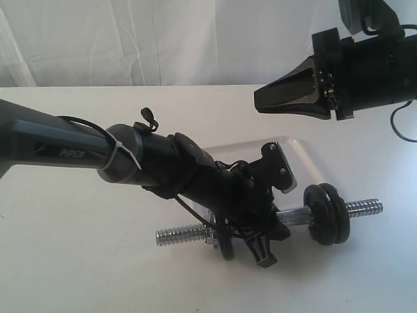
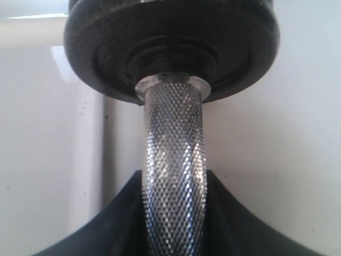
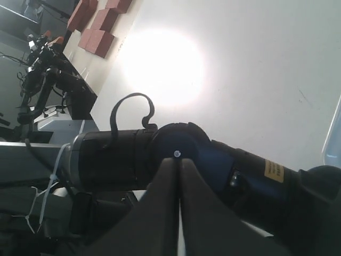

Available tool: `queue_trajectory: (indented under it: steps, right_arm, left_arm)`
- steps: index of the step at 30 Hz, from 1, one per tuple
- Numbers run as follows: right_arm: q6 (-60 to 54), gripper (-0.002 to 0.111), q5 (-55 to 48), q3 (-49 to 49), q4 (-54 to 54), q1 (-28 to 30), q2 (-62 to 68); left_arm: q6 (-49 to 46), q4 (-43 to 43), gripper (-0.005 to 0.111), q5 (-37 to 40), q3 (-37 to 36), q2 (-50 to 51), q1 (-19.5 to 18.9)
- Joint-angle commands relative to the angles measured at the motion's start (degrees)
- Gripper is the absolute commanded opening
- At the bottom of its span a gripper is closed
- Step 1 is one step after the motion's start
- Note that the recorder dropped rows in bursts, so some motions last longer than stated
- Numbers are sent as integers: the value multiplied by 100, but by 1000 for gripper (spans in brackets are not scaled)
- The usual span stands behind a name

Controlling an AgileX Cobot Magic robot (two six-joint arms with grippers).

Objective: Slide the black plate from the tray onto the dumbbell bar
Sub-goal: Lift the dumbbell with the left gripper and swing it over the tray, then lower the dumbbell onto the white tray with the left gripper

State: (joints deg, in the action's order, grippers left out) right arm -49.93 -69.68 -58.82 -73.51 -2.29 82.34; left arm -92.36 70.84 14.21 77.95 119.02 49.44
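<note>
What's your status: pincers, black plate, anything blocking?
Left pincer clamped on dumbbell bar. Right pincer shut, empty, held high. Black plate on the bar, off the tray. Nothing seen blocking.

The left arm [image 1: 195, 176] covers the bar's [image 1: 179, 235] middle and most of the tray [image 1: 247, 153], but my left wrist view shows that the left gripper [image 1: 262, 255] clamps the bar. A plate [image 1: 226, 251] under it shows only an edge. My left wrist view cuts off the right plate [image 2: 170, 48] and the bar's near length. Glare [image 3: 162, 66] whites out part of the table [image 3: 256, 64].
</note>
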Motion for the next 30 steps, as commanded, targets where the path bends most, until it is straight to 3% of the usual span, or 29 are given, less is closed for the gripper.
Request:
queue_trajectory:
  steps: [1, 22, 30]
  right_arm:
    - [17, 0, -28, 18, -81, 7, -43]
    - [17, 0, -28, 18, -81, 7, -43]
    - [17, 0, -28, 18, -81, 7, -43]
  left_arm:
    - [-20, 789, 0, 399, 279, -253, 10]
    - [49, 727, 0, 388, 279, 37, 10]
    - [918, -189, 0, 339, 279, 37, -1]
